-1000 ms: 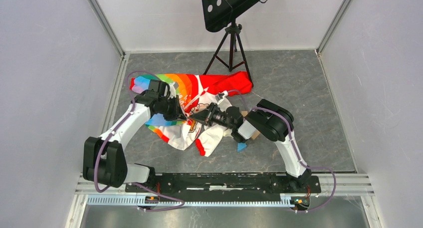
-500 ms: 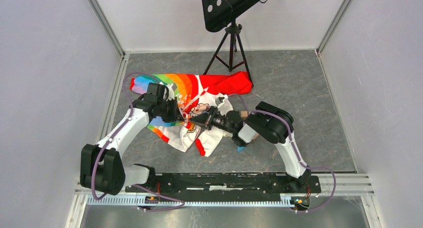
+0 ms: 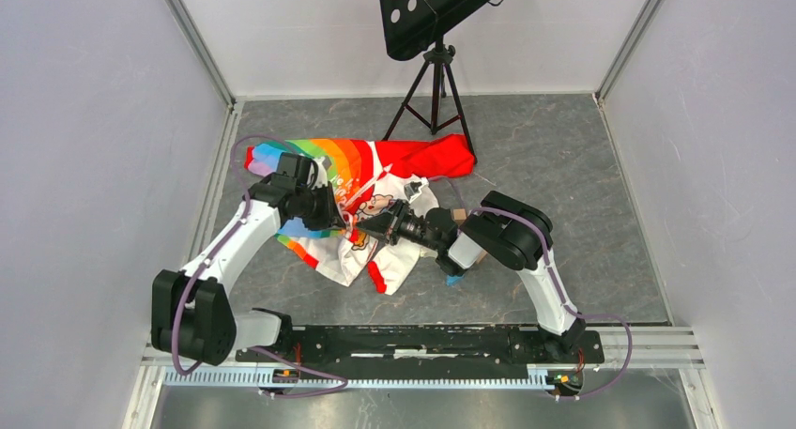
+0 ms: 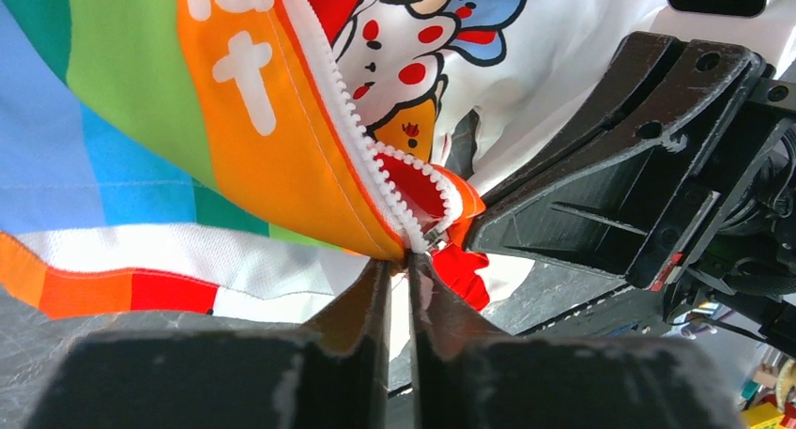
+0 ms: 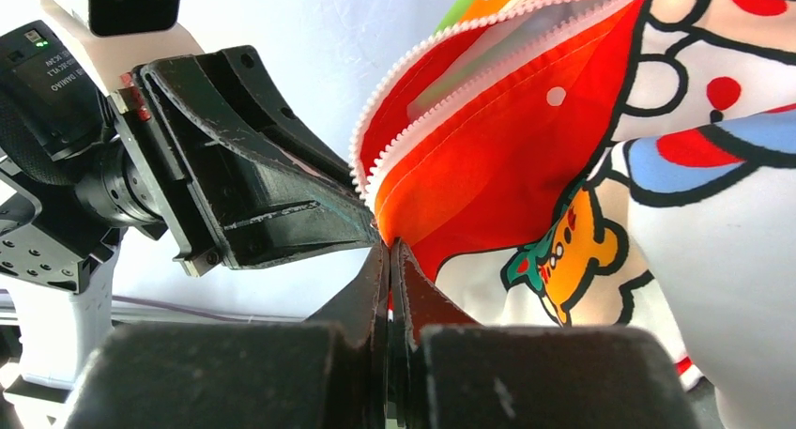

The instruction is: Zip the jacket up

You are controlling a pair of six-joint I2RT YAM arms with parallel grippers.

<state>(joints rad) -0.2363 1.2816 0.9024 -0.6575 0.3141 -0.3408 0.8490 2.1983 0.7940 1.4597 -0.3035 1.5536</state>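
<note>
The jacket (image 3: 375, 180) lies crumpled on the grey surface (image 3: 563, 166), on the near side of the music stand (image 3: 434, 82), between its tripod and the bases of the arms. Both pincers meet at one spot on it, the bottom end of the zipper (image 4: 347, 138). The left pincer (image 4: 402, 265) comes from the left of the stand, and its jaws stand only a thin slit apart with the zipper end at their tips (whether they pinch it, I cannot tell). The right pincer (image 5: 390, 248) comes from the right, is fully closed and nips the orange edge of the other front panel. From this meeting point the zipper's long axis runs away from the arms, toward the stand, with its two rows of teeth parted. I judge that the zipping has to travel along this line toward the stand, and both arms are about equally near.
</note>
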